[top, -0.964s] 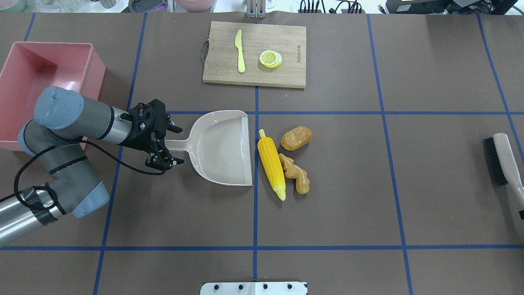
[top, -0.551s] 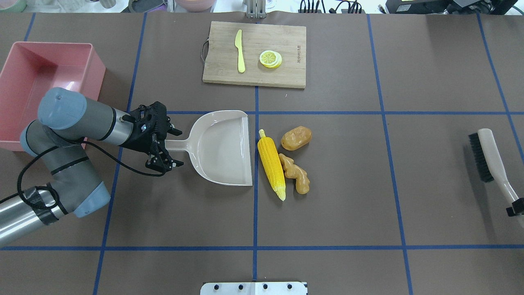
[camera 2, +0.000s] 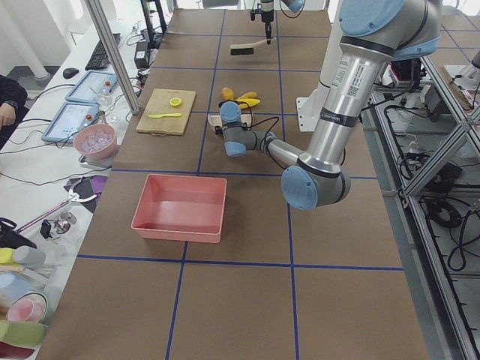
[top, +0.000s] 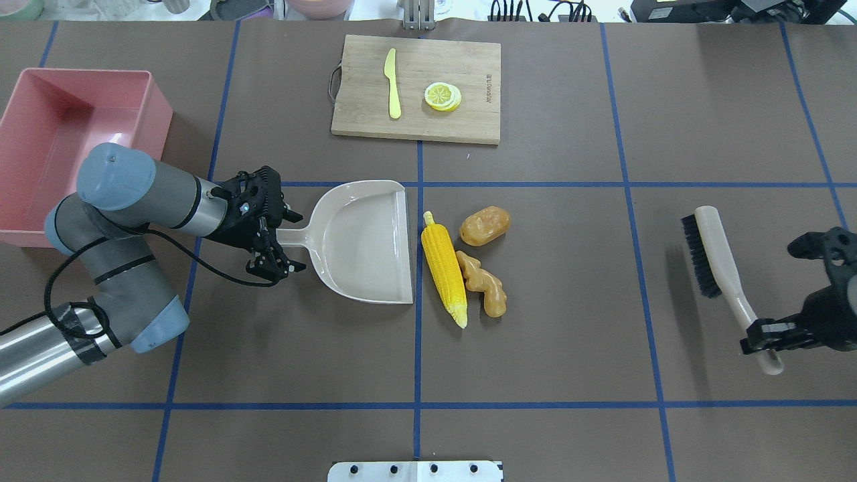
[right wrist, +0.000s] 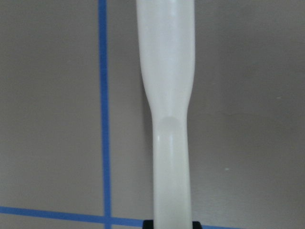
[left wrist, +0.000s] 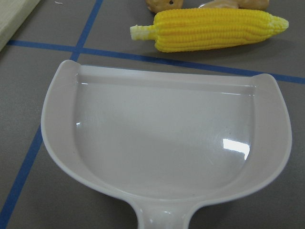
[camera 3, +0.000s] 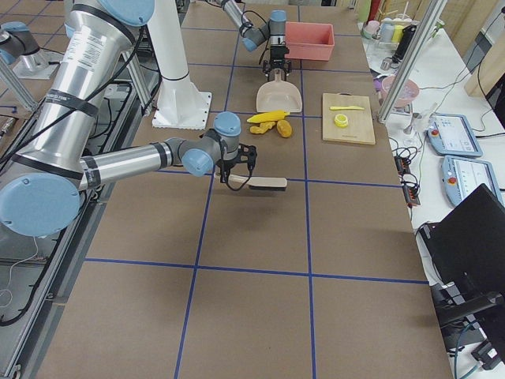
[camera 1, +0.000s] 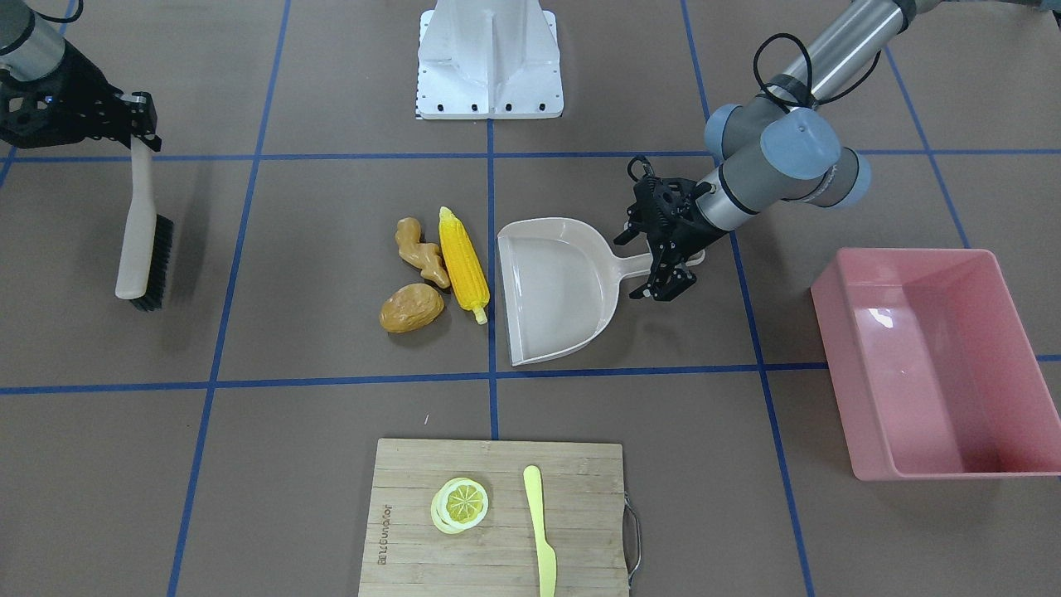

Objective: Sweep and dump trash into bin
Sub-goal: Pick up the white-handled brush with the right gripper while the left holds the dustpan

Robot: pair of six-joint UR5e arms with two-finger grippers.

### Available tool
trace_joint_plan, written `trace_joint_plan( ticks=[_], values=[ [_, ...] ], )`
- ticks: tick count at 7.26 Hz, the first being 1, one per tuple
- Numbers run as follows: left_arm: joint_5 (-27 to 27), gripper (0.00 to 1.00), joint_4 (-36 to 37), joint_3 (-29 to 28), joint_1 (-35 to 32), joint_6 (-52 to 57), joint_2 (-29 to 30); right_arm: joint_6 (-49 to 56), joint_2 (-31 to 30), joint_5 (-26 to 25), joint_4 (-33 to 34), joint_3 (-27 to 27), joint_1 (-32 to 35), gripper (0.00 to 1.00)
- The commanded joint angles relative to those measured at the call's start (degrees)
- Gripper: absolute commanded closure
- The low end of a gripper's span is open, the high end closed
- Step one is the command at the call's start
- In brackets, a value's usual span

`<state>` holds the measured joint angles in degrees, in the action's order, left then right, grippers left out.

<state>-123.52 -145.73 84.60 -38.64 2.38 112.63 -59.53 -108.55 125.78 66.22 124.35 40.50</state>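
Note:
The trash lies mid-table: yellow corn cob (top: 444, 274), tan ginger root (top: 483, 282) and brown potato (top: 485, 225), just right of the beige dustpan's (top: 365, 241) open lip. My left gripper (top: 292, 241) is open, its fingers astride the dustpan's handle. My right gripper (top: 763, 341) is shut on the handle of a beige brush (top: 710, 258) with black bristles, held well right of the trash. The pink bin (top: 157, 107) stands at the far left and is empty. The left wrist view shows the pan (left wrist: 167, 143) and the corn (left wrist: 209, 29).
A wooden cutting board (top: 415, 87) at the back centre carries a pale yellow knife (top: 392, 84) and a lemon slice (top: 442, 96). Blue tape lines grid the brown table. A white mount plate (top: 415, 470) sits at the near edge.
My right arm has carried the brush leftward, from the table's right edge toward the trash. My left gripper has kept its place at the dustpan handle and stays open.

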Motion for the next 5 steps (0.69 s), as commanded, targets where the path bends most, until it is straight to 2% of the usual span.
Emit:
trace_joint_plan(
  ticks=[1,3,5],
  values=[
    [0.1,0.04,0.2,-0.7,0.5,-1.0,0.9,-4.1,14.8,-4.7,19.5,4.3,-6.3,1.00],
    [0.3,0.04,0.6,-0.8,0.5,-0.7,0.9,-4.2,31.1,-5.9,38.0,4.3,-8.9,1.00],
    [0.3,0.03,1.4,-0.8,0.5,-0.6,0.9,-4.5,33.9,-11.6,39.7,3.1,-14.3,1.00]
  ],
)
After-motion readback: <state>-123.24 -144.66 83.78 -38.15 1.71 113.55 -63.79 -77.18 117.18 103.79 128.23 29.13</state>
